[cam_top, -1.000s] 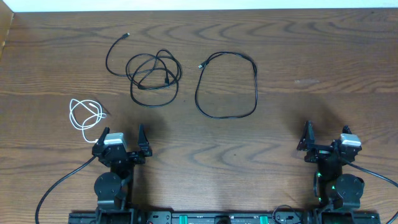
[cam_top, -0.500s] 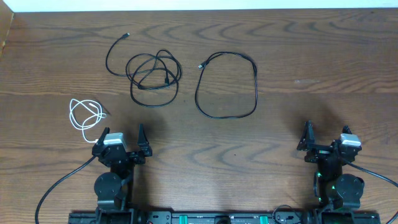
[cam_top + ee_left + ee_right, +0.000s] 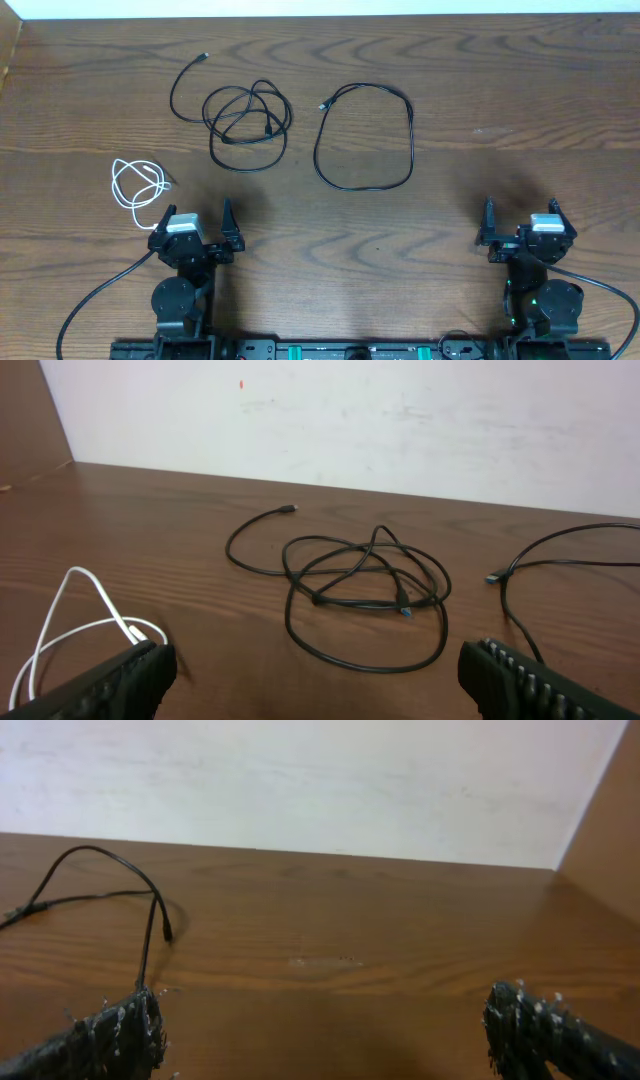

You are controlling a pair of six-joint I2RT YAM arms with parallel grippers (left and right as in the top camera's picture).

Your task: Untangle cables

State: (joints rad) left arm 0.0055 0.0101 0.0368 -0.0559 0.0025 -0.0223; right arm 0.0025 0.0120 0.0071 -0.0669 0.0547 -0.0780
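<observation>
Left gripper point(image 3: 192, 229) and right gripper point(image 3: 521, 226) both have jaws spread wide, holding nothing, clear of the cables point(image 3: 316, 599).

Robot lab or test bench, by the look; two small robot arms, a left arm point(image 3: 180, 288) and a right arm point(image 3: 541, 300), mounted on a black rail point(image 3: 340, 351) along the near edge of a wood-grain counter point(image 3: 480, 90); green indicator lights point(image 3: 540, 298) glowing on the right arm's base; plain white wall point(image 3: 400, 420) behind, scuffed; brown side board point(image 3: 605, 830) closing off the corner; cables point(image 3: 317, 599) lying on the counter.
</observation>
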